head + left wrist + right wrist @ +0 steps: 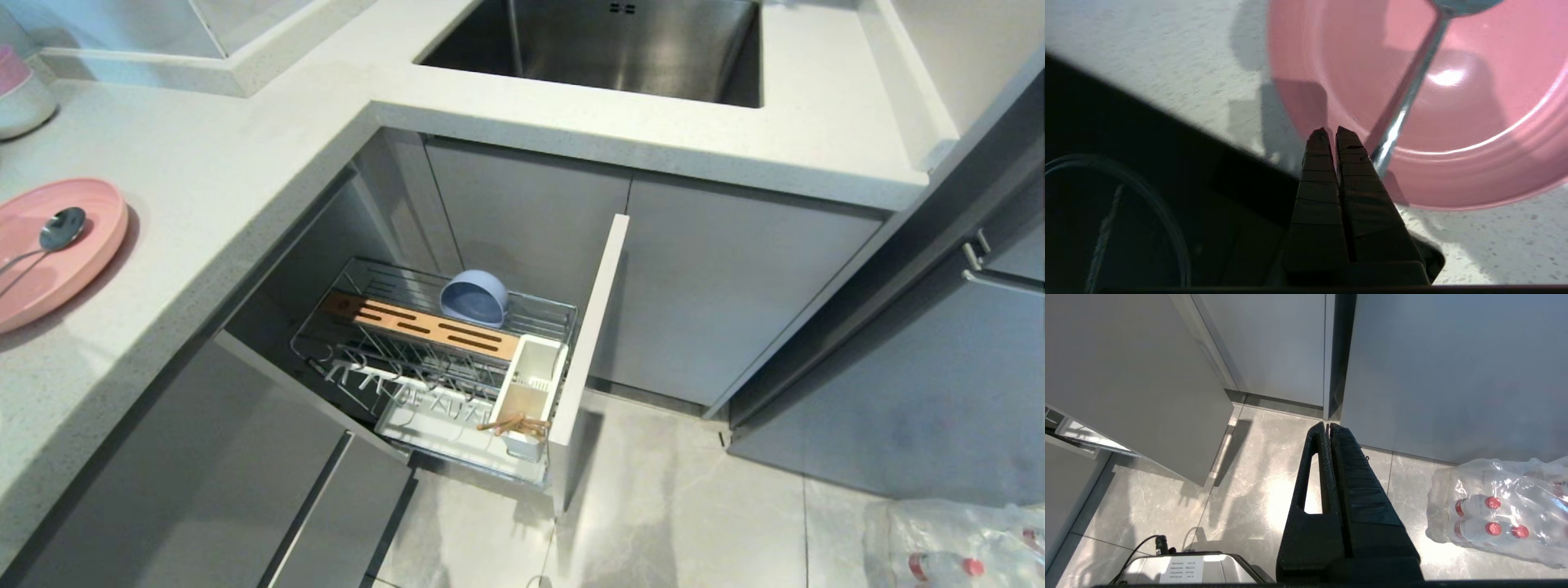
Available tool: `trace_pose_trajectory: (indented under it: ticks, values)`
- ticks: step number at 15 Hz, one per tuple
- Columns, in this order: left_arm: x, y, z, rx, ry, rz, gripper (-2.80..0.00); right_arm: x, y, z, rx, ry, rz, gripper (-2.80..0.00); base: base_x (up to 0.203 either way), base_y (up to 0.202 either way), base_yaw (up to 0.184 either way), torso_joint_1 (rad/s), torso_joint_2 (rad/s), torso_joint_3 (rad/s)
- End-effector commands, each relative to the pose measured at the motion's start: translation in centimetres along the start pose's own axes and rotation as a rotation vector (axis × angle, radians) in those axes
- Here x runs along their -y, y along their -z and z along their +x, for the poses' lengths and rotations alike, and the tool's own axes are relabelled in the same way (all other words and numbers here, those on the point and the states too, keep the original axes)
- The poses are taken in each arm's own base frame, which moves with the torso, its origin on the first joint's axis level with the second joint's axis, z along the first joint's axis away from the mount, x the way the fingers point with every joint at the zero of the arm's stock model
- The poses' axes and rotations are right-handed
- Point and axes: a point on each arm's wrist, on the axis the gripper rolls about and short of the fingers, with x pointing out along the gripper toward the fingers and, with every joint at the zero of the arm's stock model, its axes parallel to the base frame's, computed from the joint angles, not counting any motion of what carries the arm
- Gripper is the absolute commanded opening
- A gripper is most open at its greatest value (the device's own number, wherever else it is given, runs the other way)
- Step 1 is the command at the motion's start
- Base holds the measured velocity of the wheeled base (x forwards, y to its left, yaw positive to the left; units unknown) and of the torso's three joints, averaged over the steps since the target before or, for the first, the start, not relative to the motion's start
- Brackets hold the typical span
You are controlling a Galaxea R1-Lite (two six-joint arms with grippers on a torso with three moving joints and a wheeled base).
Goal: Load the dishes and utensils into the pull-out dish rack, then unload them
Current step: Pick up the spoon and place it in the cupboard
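Head view, rack: the pull-out dish rack (441, 359) stands drawn out below the surface (245, 188), its grey front panel (589, 343) nearest the floor.
Head view, loaded items: the pale blue bowl (474, 297) sits tilted at the far side of the rack, behind the slotted wooden strip (424, 324); the chopsticks (514, 425) lie in the white caddy (529, 392).
Head view, waiting items: the pink plate (53, 249) rests at the left of the surface, with the spoon (49, 237) lying in it. Neither arm shows here.
Left wrist view, pincer: the left pincer (1333, 131) is closed with nothing in it, just over the plate's near rim and beside the spoon handle.
Left wrist view, step in hand: judged to be the approach to the spoon. The jaws must part before descent, then straddle the thin handle squarely; a slim metal handle on a smooth plate may skid or nudge the plate.
Right wrist view, pincer: the right pincer (1328, 425) is closed, empty, parked low over the floor tiles.
Right wrist view, surroundings: wrapped water bottles (1494, 510) lie on the floor to the right, well apart from the rack.
Obstruction: the stacked bowls (20, 90) at the far left stand near the plate, and the surface edge overhangs part of the rack.
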Motion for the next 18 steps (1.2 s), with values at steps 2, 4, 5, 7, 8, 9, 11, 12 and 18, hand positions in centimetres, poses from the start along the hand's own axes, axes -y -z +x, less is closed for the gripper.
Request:
trace_pose_trajectory:
  ticks: [2,4,5,7,8,9,11,12,18]
  values:
    - [0.0,0.3,0.9,-0.008,0.054,-0.003,-2.80,0.0,0.0,0.0,-0.001,0.000,0.000,-2.80,0.000,0.000,0.000,0.000,0.00,0.000]
    - [0.2,0.2,1.2,-0.003,0.076,0.000,-2.80,0.0,0.0,0.0,-0.001,0.000,0.000,-2.80,0.000,0.000,0.000,0.000,0.00,0.000]
    - [0.3,0.1,1.3,-0.005,0.084,0.001,-2.80,0.0,0.0,0.0,-0.001,0.000,0.001,-2.80,0.000,0.000,0.000,0.000,0.00,0.000]
    - [0.5,0.2,1.7,-0.021,0.101,-0.002,-2.80,0.0,0.0,0.0,-0.001,0.000,0.000,-2.80,0.000,0.000,0.000,0.000,0.00,0.000]
    - [0.6,0.2,1.8,-0.024,0.108,-0.001,0.00,0.0,0.0,0.0,-0.001,0.000,0.000,-2.80,0.000,0.000,0.000,0.000,0.00,0.000]
    - [0.7,0.1,1.8,-0.022,0.110,-0.001,0.00,0.0,0.0,0.0,-0.001,0.000,0.000,-2.80,0.000,0.000,0.000,0.000,0.00,0.000]
    - [0.7,0.1,1.8,-0.017,0.113,0.001,0.00,0.0,0.0,0.0,-0.001,0.000,0.000,-2.80,0.000,0.000,0.000,0.000,0.00,0.000]
    - [0.8,0.1,1.7,-0.013,0.121,0.002,0.00,0.0,0.0,0.0,-0.001,0.000,0.000,-2.80,0.000,0.000,0.000,0.000,0.00,0.000]
    - [1.6,0.1,3.6,-0.053,0.194,-0.002,0.00,0.0,0.0,0.0,-0.001,0.000,0.000,-2.80,0.000,0.000,0.000,0.000,0.00,0.000]
